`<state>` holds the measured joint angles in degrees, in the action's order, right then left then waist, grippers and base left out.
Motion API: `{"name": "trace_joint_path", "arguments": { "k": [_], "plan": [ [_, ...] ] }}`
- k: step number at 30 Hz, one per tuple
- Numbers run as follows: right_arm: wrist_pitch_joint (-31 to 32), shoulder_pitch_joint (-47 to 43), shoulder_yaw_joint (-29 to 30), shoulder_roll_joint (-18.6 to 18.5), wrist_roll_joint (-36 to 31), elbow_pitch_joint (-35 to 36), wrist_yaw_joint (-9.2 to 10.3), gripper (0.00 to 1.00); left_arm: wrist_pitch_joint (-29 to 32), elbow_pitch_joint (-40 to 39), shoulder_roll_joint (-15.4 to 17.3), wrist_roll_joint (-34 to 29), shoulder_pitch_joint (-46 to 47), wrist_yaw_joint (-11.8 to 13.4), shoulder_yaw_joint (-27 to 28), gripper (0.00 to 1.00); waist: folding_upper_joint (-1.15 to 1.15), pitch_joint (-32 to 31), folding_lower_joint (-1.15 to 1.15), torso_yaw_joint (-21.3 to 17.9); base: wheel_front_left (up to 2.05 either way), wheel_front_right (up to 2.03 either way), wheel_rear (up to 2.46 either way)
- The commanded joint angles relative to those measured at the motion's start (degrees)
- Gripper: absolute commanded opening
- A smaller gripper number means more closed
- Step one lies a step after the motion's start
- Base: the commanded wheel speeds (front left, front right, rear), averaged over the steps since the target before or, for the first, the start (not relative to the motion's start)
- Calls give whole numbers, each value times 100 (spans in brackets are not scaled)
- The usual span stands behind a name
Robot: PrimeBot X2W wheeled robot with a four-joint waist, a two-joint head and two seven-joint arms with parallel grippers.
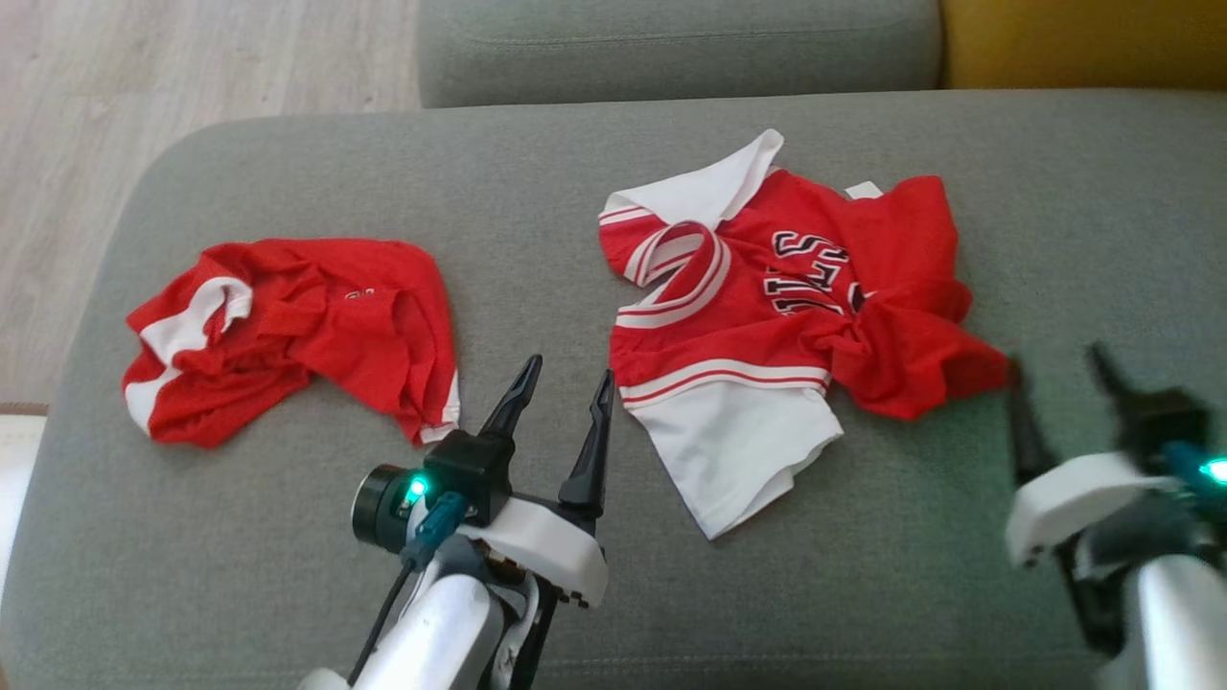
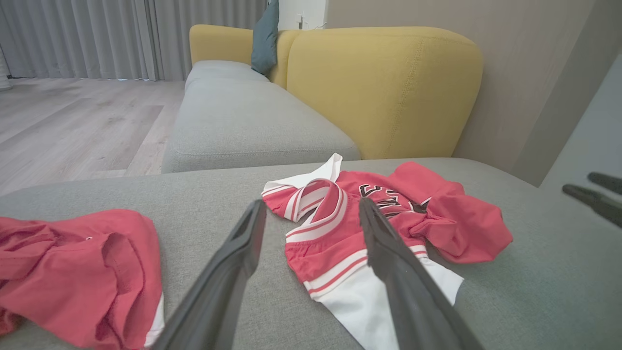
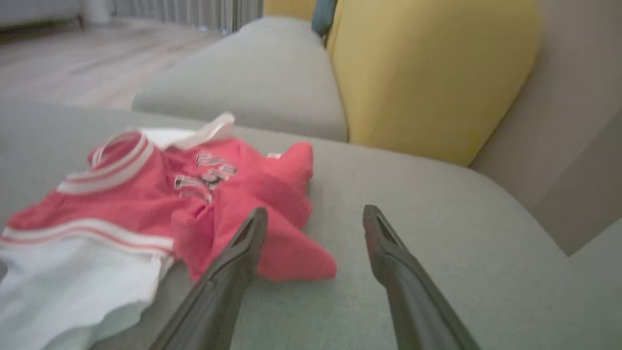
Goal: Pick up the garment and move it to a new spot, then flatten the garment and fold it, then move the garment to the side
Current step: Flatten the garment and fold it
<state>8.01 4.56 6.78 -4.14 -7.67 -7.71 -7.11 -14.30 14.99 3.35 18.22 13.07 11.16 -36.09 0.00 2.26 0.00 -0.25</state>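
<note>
Fingers spread and empty, the robot's left gripper (image 1: 568,369) hovers over a broad grey fabric sofa seat (image 1: 863,575), above the bare strip between two garments. To its right lies the crumpled red-and-white sports jersey (image 1: 767,316) with black lettering, which appears to be the piece the job concerns. It sits near the middle of the seat, collar turned out, white hem pointing toward the robot, one red side bunched into a twisted knot. The right gripper (image 1: 1054,362), blurred in the head view, stands just beside that bunched red corner with its dark fingers wide apart and nothing between them, as its own wrist camera confirms. Neither arm has hold of any cloth. The placing suggests the jersey lies at its new spot and now wants flattening, with an arm on each flank where it could draw the fabric outward; the knot on the right looks the stubborn part. A second, mostly red rumpled garment with white trim (image 1: 288,326) rests well apart on the seat's left end, perhaps laid aside. The soft, woven upholstery may make thin cloth drag and wrinkle rather than slide. Beyond are another grey seat section (image 1: 671,38), a mustard-yellow backrest (image 2: 388,87), a teal cushion (image 2: 265,36), pale wood flooring (image 1: 144,67) and grey curtains (image 2: 97,39).
</note>
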Motion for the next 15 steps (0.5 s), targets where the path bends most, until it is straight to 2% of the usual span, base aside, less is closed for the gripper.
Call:
{"name": "trace_joint_path", "arguments": {
  "k": [1,7,10,15],
  "plan": [
    [-115,169,-47,6,86,314,-37,100,-70,-207,-17,-58,144,22,228,100,0,12,0,-35,0,0,0],
    [-811,75,475,119,705,751,-37,100,-70,-306,-27,-73,109,-25,253,100,0,107,0,-87,0,0,0],
    [-1115,101,459,123,1227,703,-37,100,-70,-326,-31,-87,116,-45,258,100,0,165,0,-84,0,0,0],
    [-1291,211,455,124,1337,508,-37,100,-70,-344,-37,-103,134,-75,257,100,0,244,0,-42,0,0,0]
  ]
}}
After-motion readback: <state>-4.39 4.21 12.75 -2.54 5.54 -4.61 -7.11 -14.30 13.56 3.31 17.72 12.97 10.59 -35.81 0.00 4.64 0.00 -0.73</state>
